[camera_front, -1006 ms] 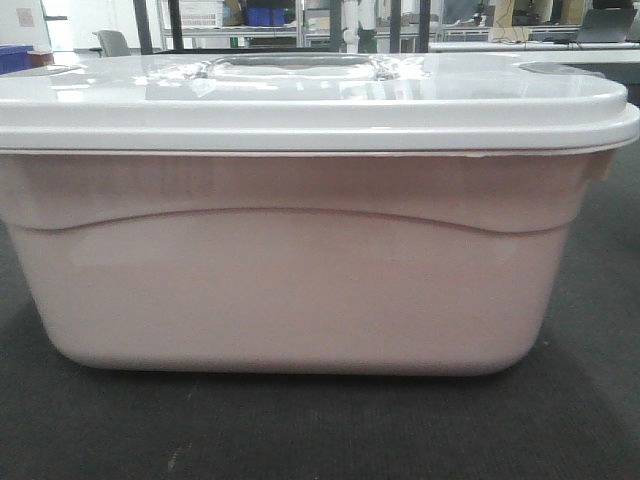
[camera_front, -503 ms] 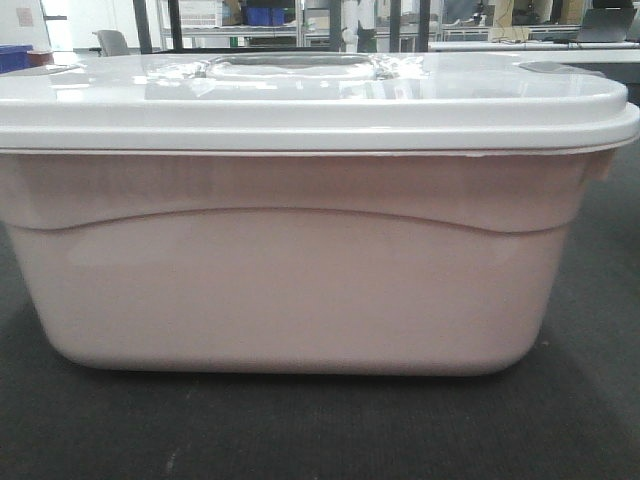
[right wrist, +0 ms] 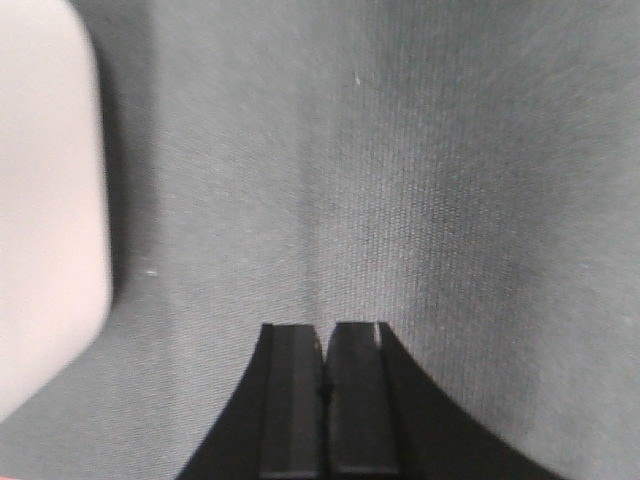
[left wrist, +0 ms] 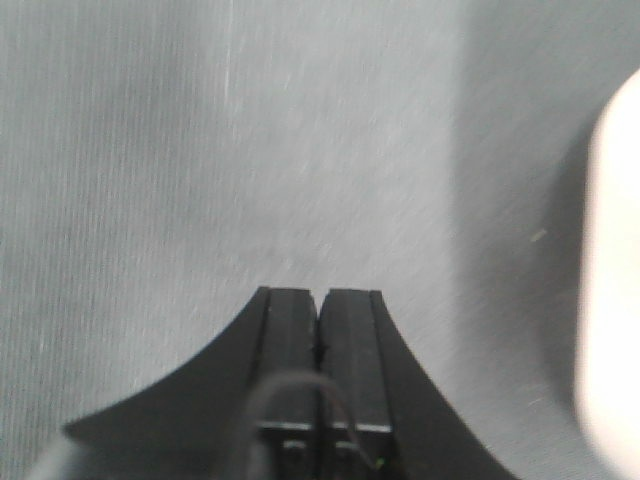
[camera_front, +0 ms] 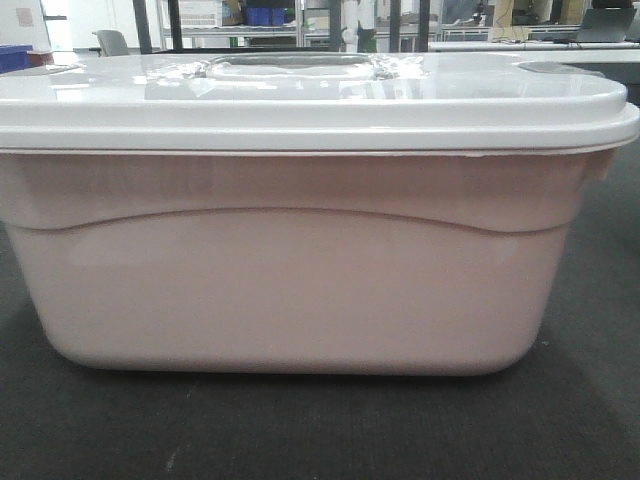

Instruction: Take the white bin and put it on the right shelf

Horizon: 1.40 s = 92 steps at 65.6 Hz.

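The white bin (camera_front: 300, 280) fills the front view: a pale pinkish tote with a curved ridge and a glossy white lid (camera_front: 300, 100) with a moulded handle, standing on dark carpet. In the left wrist view my left gripper (left wrist: 320, 292) is shut over grey carpet, and a pale corner of the bin (left wrist: 610, 300) shows at the right edge, apart from the fingers. In the right wrist view my right gripper (right wrist: 324, 328) is shut with nothing in it, and the bin's rounded corner (right wrist: 45, 220) lies to its left. The right shelf is out of view.
Behind the bin stand dark uprights (camera_front: 176, 22), blue crates (camera_front: 264, 15), a grey chair (camera_front: 112, 42) and tables (camera_front: 530, 45) at the back right. Dark carpet (camera_front: 300, 430) lies around the bin.
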{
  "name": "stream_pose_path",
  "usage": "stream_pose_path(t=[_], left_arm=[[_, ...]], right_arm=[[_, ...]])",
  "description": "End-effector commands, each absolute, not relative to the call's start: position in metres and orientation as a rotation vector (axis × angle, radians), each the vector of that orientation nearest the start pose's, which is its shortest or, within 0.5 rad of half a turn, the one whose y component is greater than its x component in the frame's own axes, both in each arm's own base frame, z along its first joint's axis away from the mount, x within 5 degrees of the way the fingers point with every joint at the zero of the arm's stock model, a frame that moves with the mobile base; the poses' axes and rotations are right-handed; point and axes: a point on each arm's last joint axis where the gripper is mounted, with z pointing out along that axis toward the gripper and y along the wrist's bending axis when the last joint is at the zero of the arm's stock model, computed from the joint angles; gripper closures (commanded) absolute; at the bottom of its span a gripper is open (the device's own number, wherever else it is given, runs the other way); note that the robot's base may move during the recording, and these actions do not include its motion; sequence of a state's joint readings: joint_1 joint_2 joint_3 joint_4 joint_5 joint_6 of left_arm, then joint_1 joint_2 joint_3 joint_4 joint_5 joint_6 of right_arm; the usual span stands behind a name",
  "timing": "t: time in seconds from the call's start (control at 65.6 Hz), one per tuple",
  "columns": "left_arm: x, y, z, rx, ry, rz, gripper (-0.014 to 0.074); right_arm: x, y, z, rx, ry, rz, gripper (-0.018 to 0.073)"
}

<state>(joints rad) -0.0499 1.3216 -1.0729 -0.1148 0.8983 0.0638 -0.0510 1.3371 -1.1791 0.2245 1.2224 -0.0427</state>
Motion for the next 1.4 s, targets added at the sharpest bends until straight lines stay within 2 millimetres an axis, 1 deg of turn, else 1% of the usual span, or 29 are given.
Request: stream_pose_path(t=[0.0,0.091,0.305,0.808,0.869,0.945,0.991,1.021,1.037,1.052,1.067,1.143,1.159,1.174,1.189,1.25,1.296,1.387], left_arm=[[0.2647,-0.0217,0.3341,0.059,2.514,-0.16,0.0708],[0.2644,-0.0217,0.3379,0.063,2.517,-0.158,0.0708],[0.264,-0.0218,0.3383,0.064,2.522,-0.159,0.0712],[0.2631,-0.0221,0.3377,0.064,2.534,-0.165,0.0708],[0.2637,-0.0221,0.3381,0.063,2.525,-0.164,0.069],[0.2653,-0.022,0.3392,0.06,2.504,-0.163,0.0629],[0.2658,-0.022,0.3396,0.06,2.498,-0.162,0.0546],[0.2659,-0.022,0.3396,0.059,2.497,-0.162,0.0506],[0.2659,-0.022,0.3396,0.059,2.497,-0.162,0.046],[0.2659,-0.022,0.3396,0.059,2.497,-0.162,0.0444],[0.2659,-0.022,0.3396,0.059,2.497,-0.162,0.0394],[0.2656,-0.022,0.3394,0.06,2.5,-0.163,0.0218],[0.2656,-0.022,0.3394,0.06,2.5,-0.163,0.0205],[0.2654,-0.022,0.3393,0.06,2.503,-0.163,0.0171],[0.2652,-0.022,0.3391,0.06,2.506,-0.163,0.0152],[0.2646,-0.022,0.3387,0.061,2.514,-0.164,0.0111],[0.2644,-0.022,0.3386,0.062,2.516,-0.164,0.0115],[0.2638,-0.0224,0.3382,0.06,2.523,-0.17,0.0126]], right_arm=[[0.2429,0.0047,0.3495,0.083,2.713,0.272,0.0517],[0.2442,0.0039,0.3508,0.084,2.689,0.259,0.0517],[0.2476,0.0034,0.3524,0.089,2.649,0.252,0.0517],[0.2476,0.0034,0.3524,0.091,2.648,0.253,0.0517],[0.2476,0.0031,0.3523,0.09,2.649,0.248,0.0517],[0.2476,0.003,0.3523,0.089,2.649,0.246,0.0509],[0.2476,0.003,0.3523,0.089,2.649,0.246,0.0486],[0.2475,0.003,0.3523,0.088,2.65,0.246,0.0452],[0.2475,0.003,0.3523,0.088,2.65,0.246,0.0443],[0.2473,0.003,0.3522,0.088,2.652,0.247,0.0424],[0.2471,0.003,0.3521,0.088,2.655,0.247,0.0403],[0.2466,0.0024,0.3517,0.085,2.662,0.236,0.0244],[0.2465,0.0022,0.3516,0.084,2.664,0.233,0.0211],[0.2465,0.002,0.3513,0.083,2.666,0.23,0.0177],[0.2466,0.0018,0.3513,0.084,2.666,0.227,0.0126],[0.2472,0.0017,0.3499,0.084,2.676,0.226,0.0002],[0.2478,0.0017,0.3483,0.085,2.689,0.228,-0.0066],[0.2482,0.0019,0.3468,0.12,2.702,0.239,-0.0039]])
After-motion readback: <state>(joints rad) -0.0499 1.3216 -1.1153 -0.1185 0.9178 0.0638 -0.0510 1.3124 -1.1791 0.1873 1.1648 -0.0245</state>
